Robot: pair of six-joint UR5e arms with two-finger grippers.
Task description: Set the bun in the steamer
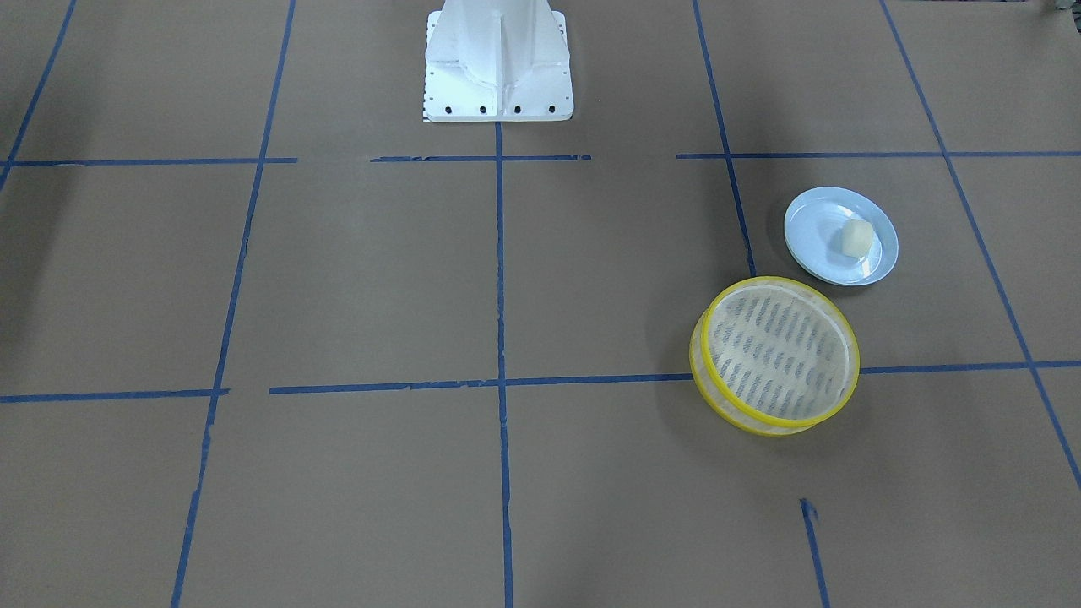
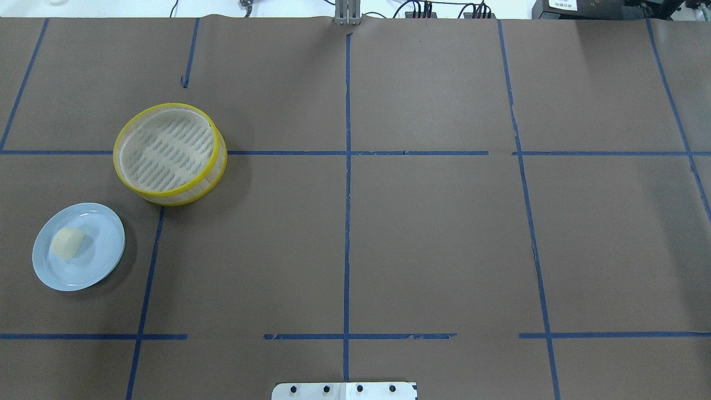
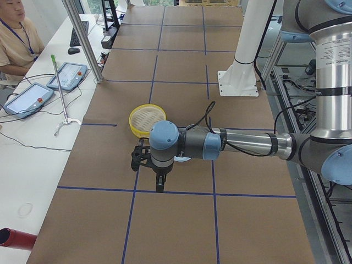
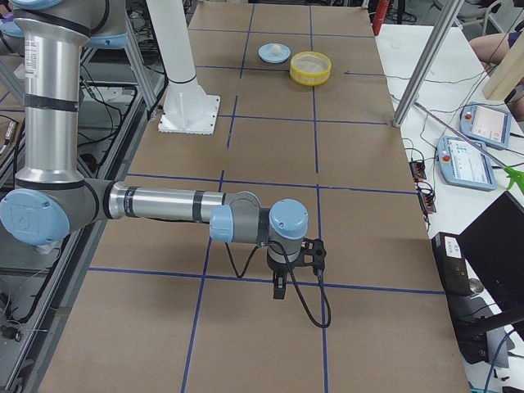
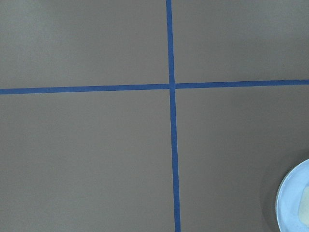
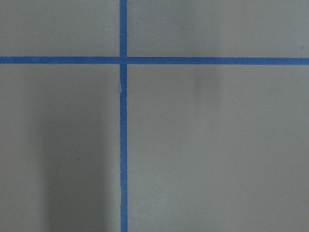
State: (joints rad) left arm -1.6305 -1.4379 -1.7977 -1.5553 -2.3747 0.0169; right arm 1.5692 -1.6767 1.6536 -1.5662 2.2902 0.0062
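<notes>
The bun (image 1: 855, 237) is a small cream-white lump lying on a pale blue plate (image 1: 815, 228). It also shows in the overhead view (image 2: 68, 243). The steamer (image 1: 775, 355), a round basket with yellow rims and a slatted bottom, stands empty beside the plate, also in the overhead view (image 2: 169, 154). My left gripper (image 3: 159, 186) shows only in the exterior left view, pointing down above the table near the plate; I cannot tell if it is open. My right gripper (image 4: 279, 288) shows only in the exterior right view, far from both; I cannot tell its state.
The white robot base (image 1: 498, 59) stands at the table's middle edge. Blue tape lines grid the brown table. A side bench with tablets (image 3: 69, 76) and a seated person (image 3: 16, 38) runs along the far side. The plate's rim (image 5: 292, 203) shows in the left wrist view.
</notes>
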